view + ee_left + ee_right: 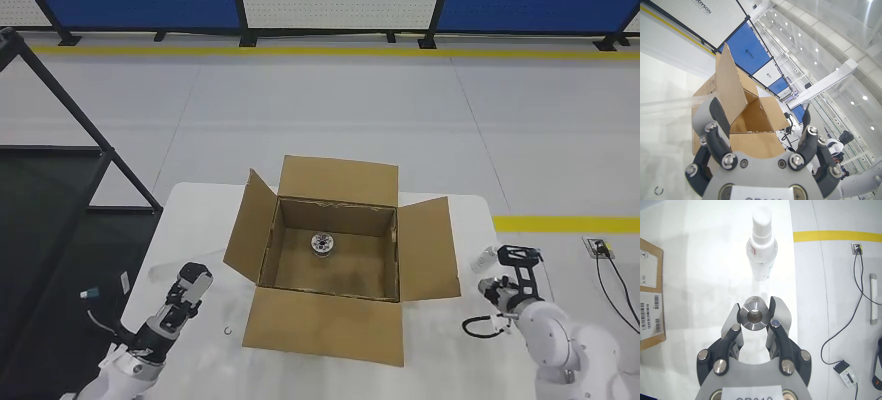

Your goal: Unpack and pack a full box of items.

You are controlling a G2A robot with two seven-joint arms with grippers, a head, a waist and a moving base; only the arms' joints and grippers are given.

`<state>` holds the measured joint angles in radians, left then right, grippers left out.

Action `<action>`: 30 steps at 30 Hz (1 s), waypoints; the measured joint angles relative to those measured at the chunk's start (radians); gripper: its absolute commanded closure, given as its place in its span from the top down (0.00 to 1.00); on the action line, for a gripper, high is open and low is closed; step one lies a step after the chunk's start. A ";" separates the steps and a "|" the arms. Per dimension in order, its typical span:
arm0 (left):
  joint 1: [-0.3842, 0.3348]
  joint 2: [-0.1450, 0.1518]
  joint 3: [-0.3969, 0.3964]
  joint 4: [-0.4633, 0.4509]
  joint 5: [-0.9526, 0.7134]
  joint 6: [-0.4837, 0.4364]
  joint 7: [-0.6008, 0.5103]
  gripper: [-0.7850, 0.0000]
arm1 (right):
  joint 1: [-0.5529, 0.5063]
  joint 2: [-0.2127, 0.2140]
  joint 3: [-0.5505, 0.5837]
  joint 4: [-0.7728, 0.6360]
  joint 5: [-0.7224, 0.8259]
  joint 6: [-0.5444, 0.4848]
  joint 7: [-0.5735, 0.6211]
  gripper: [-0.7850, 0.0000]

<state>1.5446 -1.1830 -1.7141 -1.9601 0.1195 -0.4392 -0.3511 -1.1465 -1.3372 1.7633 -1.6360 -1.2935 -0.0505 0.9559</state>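
An open cardboard box [330,255] stands mid-table with its four flaps spread; a small round item [322,242] lies on its floor. My right gripper [755,311] is at the table's right edge, shut on a hollow metal cylinder [754,316] held just above the tabletop. Beyond it a clear spray bottle [762,252] with a white cap stands on the table, also seen as the bottle [483,260] beside the box's right flap. My left gripper [762,113] is raised at the table's left front, open and empty, facing the box [753,117].
A small metal ring [659,191] lies on the table near the left gripper, the same ring [229,331] left of the box's front flap. A black cable [478,326] curls by the right arm. The table's right edge [791,294] runs close beside the bottle.
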 measured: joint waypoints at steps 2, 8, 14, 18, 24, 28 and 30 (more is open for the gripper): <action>0.007 0.000 -0.001 -0.005 0.004 0.002 0.005 1.00 | 0.019 0.003 -0.007 0.031 -0.005 -0.001 0.000 0.00; 0.026 0.000 -0.002 -0.015 0.009 0.003 0.021 1.00 | 0.052 0.011 -0.030 0.087 -0.046 -0.008 0.025 0.00; 0.034 0.000 0.003 -0.020 0.011 0.005 0.028 1.00 | 0.062 0.017 -0.052 0.108 -0.067 -0.011 0.043 0.00; 0.034 0.001 0.007 -0.021 0.015 0.007 0.031 1.00 | 0.072 0.020 -0.062 0.125 -0.070 -0.011 0.048 0.00; 0.030 0.002 0.008 -0.020 0.015 0.008 0.032 1.00 | 0.074 0.025 -0.077 0.129 -0.079 -0.009 0.055 0.28; 0.029 0.002 0.007 -0.018 0.013 0.006 0.031 1.00 | 0.067 0.028 -0.088 0.120 -0.088 -0.005 0.058 0.45; 0.028 0.003 0.007 -0.017 0.012 0.006 0.031 1.00 | 0.065 0.029 -0.091 0.114 -0.088 -0.003 0.061 0.65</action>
<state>1.5727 -1.1802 -1.7071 -1.9772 0.1316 -0.4332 -0.3203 -1.0819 -1.3077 1.6718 -1.5221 -1.3818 -0.0532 1.0165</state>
